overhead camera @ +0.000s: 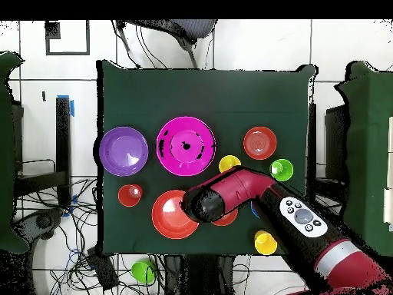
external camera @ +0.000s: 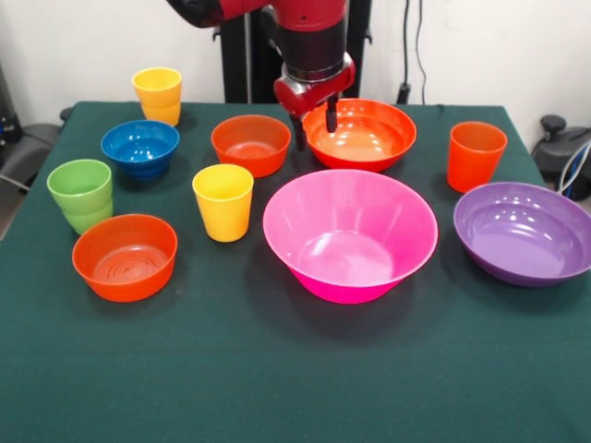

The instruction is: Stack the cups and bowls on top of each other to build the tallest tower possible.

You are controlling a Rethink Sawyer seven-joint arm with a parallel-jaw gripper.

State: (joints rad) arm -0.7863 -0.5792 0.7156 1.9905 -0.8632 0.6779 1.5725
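Observation:
My gripper (external camera: 314,125) hangs open over the left rim of the large orange bowl (external camera: 360,134) (overhead camera: 170,215), one finger inside it and one outside. The pink bowl (external camera: 349,233) (overhead camera: 185,145) sits at the centre, with the purple bowl (external camera: 524,233) (overhead camera: 123,150) to its right. Two small orange bowls (external camera: 250,144) (external camera: 125,257) and a blue bowl (external camera: 140,148) stand to the left. The cups are two yellow (external camera: 223,201) (external camera: 157,94), one green (external camera: 81,195) and one orange (external camera: 476,155). Every piece stands singly; no tower shows. From overhead the arm hides the gripper.
The green cloth covers the table (external camera: 277,388), with a wide bare strip along its front edge. In the overhead view the arm (overhead camera: 253,196) lies across the blue bowl and one small orange bowl. Cables and a green object (overhead camera: 143,270) lie on the floor beside the table.

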